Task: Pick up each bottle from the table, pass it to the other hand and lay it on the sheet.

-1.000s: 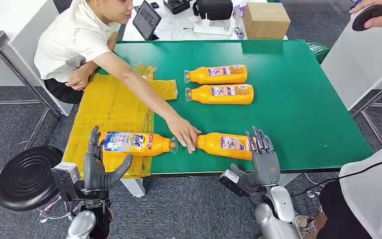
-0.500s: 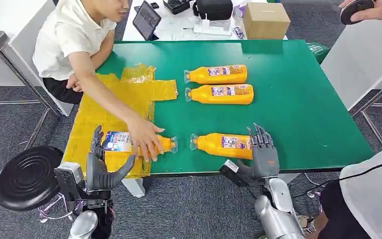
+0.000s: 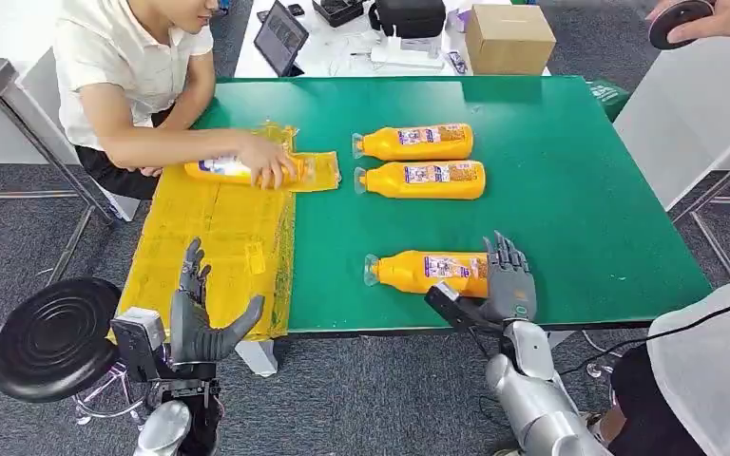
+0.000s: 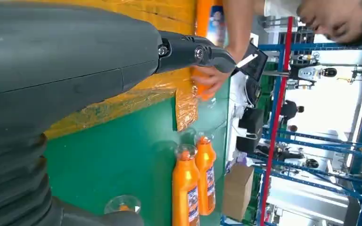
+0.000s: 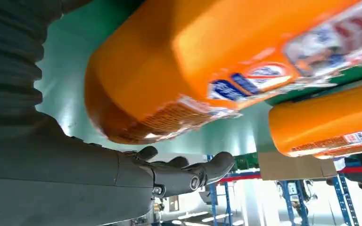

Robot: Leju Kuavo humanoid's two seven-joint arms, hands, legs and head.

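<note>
Three orange bottles lie on the green table [image 3: 580, 190]: two side by side at the far middle [image 3: 416, 142] [image 3: 423, 179], and a near one [image 3: 423, 271] by the front edge. A person's hand [image 3: 268, 161] holds another orange bottle [image 3: 223, 169] on the far part of the yellow sheet [image 3: 214, 237]. My right hand [image 3: 506, 283] stands at the near bottle's base, fingers up and spread, holding nothing. The right wrist view has that bottle [image 5: 207, 61] just above my fingers [image 5: 184, 172]. My left hand [image 3: 200, 318] hovers open over the sheet's front edge.
A person in a white shirt [image 3: 114, 57] sits at the table's far left corner. A black round stool [image 3: 52, 337] stands by my left arm. A cardboard box [image 3: 509, 38] and a tablet [image 3: 280, 36] sit on the white table behind. Another person [image 3: 713, 370] is at the right.
The person has picked up the bottle by my left hand and carried it to the sheet's far part. My right hand has come closer to the near bottle's base.
</note>
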